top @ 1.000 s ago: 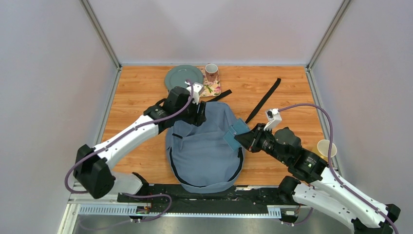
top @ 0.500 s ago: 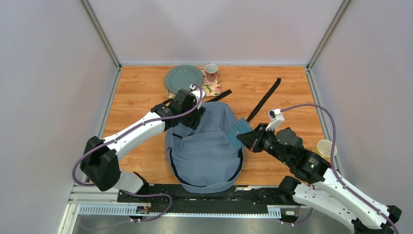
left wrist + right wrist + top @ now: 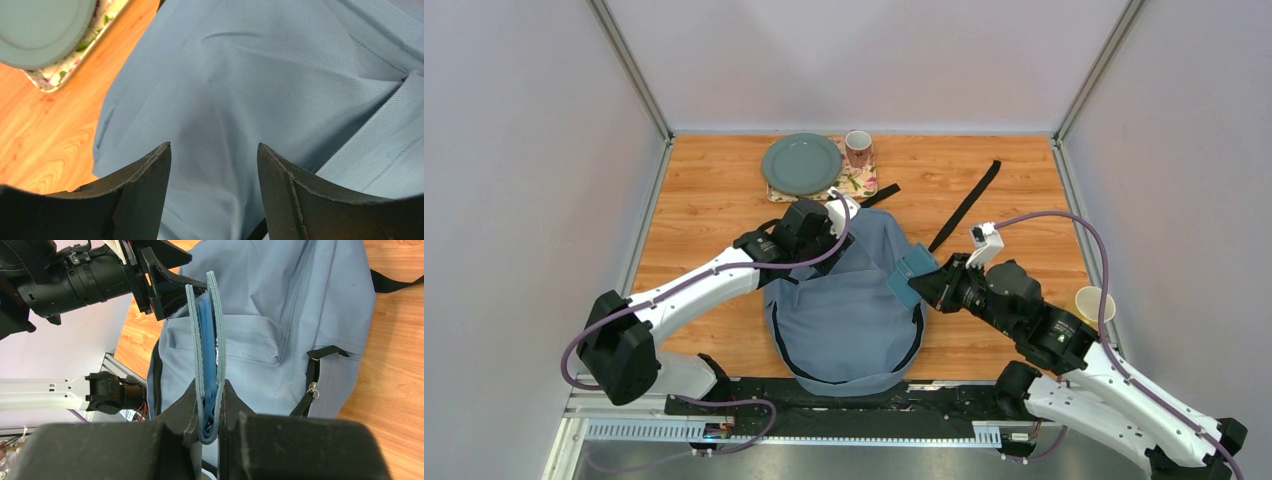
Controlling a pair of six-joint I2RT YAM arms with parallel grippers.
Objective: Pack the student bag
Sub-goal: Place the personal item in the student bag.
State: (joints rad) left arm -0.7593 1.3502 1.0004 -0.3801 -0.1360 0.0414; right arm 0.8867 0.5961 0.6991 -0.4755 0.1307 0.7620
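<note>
We see the wooden table [image 3: 704,190] with the student bag [image 3: 844,310] lying flat in its near middle, between the two arms, its rounded top at the near edge and its bottom pointing toward the far wall. The left gripper [image 3: 214,146] sits over the bag's far left part with its jaws spread apart and nothing between them, only the grey-blue cloth showing below; we cannot tell whether the fingers touch the fabric. The right gripper [image 3: 210,387] is clenched on a flat teal case [image 3: 205,330], held on edge above the bag's right side, by the front pocket and a dark zip. Beyond the bag, a grey-green plate [image 3: 801,164] lies partly on a floral mat [image 3: 856,183], and a loose black strap [image 3: 965,206] runs diagonally across the wood to the right. A patterned mug [image 3: 858,147] stands at the mat's far corner. A small pale paper cup [image 3: 1092,302] stands by the right wall.
</note>
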